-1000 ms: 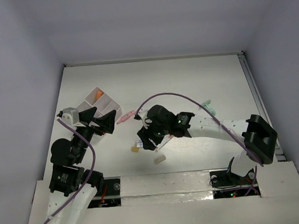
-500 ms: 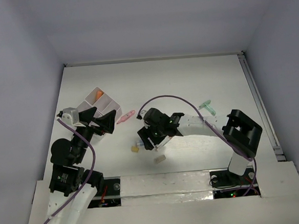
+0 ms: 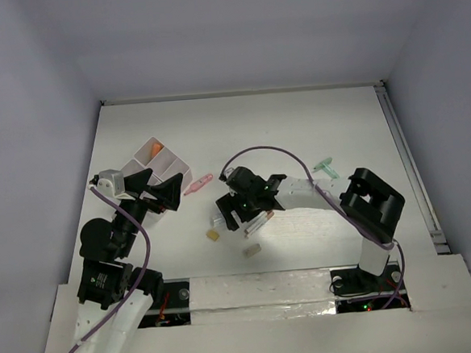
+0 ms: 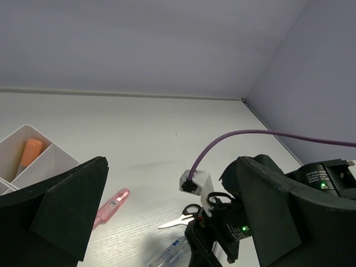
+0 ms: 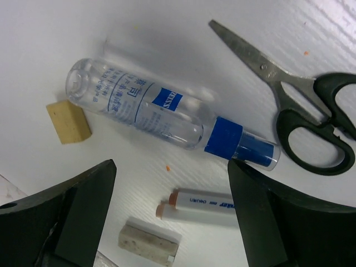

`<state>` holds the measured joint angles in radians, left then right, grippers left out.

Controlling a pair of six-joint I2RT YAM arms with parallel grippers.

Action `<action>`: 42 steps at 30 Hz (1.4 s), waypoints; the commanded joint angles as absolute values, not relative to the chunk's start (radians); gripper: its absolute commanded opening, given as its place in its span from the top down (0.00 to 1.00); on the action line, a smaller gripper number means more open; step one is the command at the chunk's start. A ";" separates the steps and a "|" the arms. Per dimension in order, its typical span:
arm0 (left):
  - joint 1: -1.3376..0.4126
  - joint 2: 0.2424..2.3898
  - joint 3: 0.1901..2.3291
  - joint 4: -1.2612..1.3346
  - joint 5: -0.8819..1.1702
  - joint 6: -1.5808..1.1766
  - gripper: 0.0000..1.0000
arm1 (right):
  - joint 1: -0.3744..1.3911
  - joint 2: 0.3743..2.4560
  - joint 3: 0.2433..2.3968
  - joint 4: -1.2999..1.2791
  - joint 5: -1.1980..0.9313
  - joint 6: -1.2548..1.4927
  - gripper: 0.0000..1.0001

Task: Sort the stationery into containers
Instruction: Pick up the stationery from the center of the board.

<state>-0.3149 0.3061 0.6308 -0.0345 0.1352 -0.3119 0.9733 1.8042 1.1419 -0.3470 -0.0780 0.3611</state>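
My left arm folds up from its base, the left gripper (image 3: 157, 187) spread wide and empty just beside the white tray (image 3: 147, 155), where a small orange piece (image 3: 156, 148) lies in one compartment; the pink marker (image 3: 198, 184) lies between my arms; my right arm reaches leftward from a bent elbow, the right gripper (image 3: 241, 216) pointing down, jaws wide, holding nothing, over the clear bottle (image 5: 161, 114), cream stick (image 5: 200, 204) and black-handled scissors (image 5: 300, 117).

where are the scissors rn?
Right wrist view, upper right: the scissors lie flat on the table, blades pointing up-left, just right of the clear blue-capped bottle.
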 commanded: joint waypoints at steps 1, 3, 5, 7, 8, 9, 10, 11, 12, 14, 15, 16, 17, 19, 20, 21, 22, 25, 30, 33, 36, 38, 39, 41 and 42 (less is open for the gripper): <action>-0.322 0.307 0.657 0.009 0.144 -0.310 0.01 | 0.965 1.822 1.195 -0.267 -0.049 0.400 0.12; -0.322 0.305 0.658 0.009 0.143 -0.310 0.01 | 0.965 1.825 1.207 -0.253 -0.051 0.414 0.11; -0.322 0.305 0.658 0.009 0.144 -0.310 0.01 | 0.965 1.839 1.221 -0.256 -0.054 0.428 0.10; -0.322 0.304 0.657 0.009 0.144 -0.310 0.01 | 0.965 1.847 1.230 -0.252 -0.049 0.443 0.08; -0.322 0.302 0.657 0.009 0.143 -0.310 0.01 | 0.965 1.850 1.232 -0.249 -0.045 0.448 0.08; -0.322 0.302 0.655 0.009 0.144 -0.308 0.01 | 0.965 1.851 1.235 -0.245 -0.038 0.456 0.08; -0.322 0.301 0.657 0.009 0.144 -0.311 0.01 | 0.965 1.858 1.239 -0.247 -0.023 0.466 0.08; -0.322 0.301 0.655 0.011 0.147 -0.310 0.01 | 0.965 1.859 1.244 -0.248 -0.014 0.472 0.07; -0.322 0.302 0.657 0.011 0.146 -0.311 0.01 | 0.965 1.858 1.249 -0.258 -0.006 0.477 0.07; -0.322 0.299 0.657 0.011 0.147 -0.311 0.01 | 0.965 1.853 1.255 -0.258 0.035 0.489 0.07; -0.322 0.299 0.657 0.011 0.147 -0.311 0.01 | 0.965 1.853 1.259 -0.267 0.044 0.489 0.07; -0.322 0.299 0.657 0.011 0.149 -0.310 0.01 | 0.965 1.856 1.269 -0.279 0.049 0.486 0.09; -0.322 0.301 0.657 0.009 0.149 -0.310 0.01 | 0.965 1.856 1.287 -0.300 0.051 0.479 0.14; -0.322 0.298 0.657 0.011 0.147 -0.310 0.01 | 0.965 1.844 1.292 -0.314 0.057 0.471 0.25; -0.322 0.299 0.657 0.009 0.147 -0.311 0.01 | 0.965 1.833 1.289 -0.319 0.063 0.469 0.26; -0.322 0.298 0.657 0.009 0.147 -0.311 0.01 | 0.965 1.822 1.289 -0.333 0.070 0.468 0.27; -0.322 0.298 0.657 0.009 0.147 -0.311 0.01 | 0.965 1.804 1.289 -0.342 0.084 0.465 0.27; -0.322 0.298 0.657 0.011 0.146 -0.311 0.01 | 0.965 1.781 1.287 -0.333 0.077 0.383 0.25; -0.322 0.301 0.660 0.011 0.138 -0.307 0.01 | 0.965 1.827 1.334 -0.281 0.034 0.071 0.20; -0.322 0.296 0.663 0.006 0.121 -0.305 0.01 | 0.954 1.867 1.367 -0.232 0.022 -0.086 0.17; -0.322 0.295 0.664 0.002 0.109 -0.301 0.01 | 0.933 1.910 1.416 -0.259 -0.073 -0.172 0.17; -0.322 0.291 0.667 0.003 0.103 -0.299 0.01 | 0.908 1.927 1.445 -0.291 -0.124 -0.228 0.17; -0.322 0.291 0.667 0.003 0.101 -0.296 0.01 | 0.908 1.940 1.450 -0.317 -0.144 -0.245 0.17; -0.322 0.291 0.669 0.003 0.095 -0.295 0.01 | 0.899 1.956 1.465 -0.356 -0.204 -0.297 0.18; -0.322 0.291 0.670 0.002 0.092 -0.291 0.01 | 0.899 1.962 1.474 -0.385 -0.215 -0.313 0.18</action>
<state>-0.3149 0.3035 0.6308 -0.0349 0.1093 -0.3084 0.9108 1.9484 1.4235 -0.3172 -0.1169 -0.1848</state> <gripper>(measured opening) 0.990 0.827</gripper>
